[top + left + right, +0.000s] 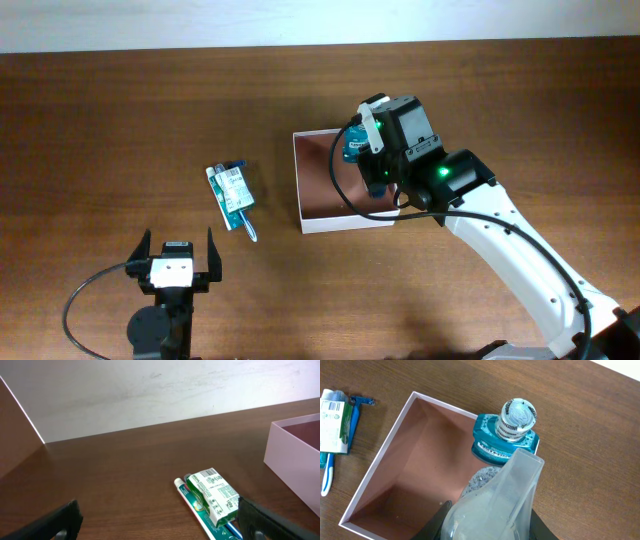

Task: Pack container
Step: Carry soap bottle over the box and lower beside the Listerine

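Looking from the right wrist alone shows the teal bottle's cap [518,412].

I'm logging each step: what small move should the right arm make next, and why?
Probably ease the clear bottle down inside the container: it sits at the tip of the right claw, and the floor looks bare beside the teal bottle.

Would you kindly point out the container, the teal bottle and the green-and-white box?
container [325,226], overhead, white near wall.
teal bottle [487,440], right wrist, teal shoulder.
green-and-white box [215,495], left wrist, top face.
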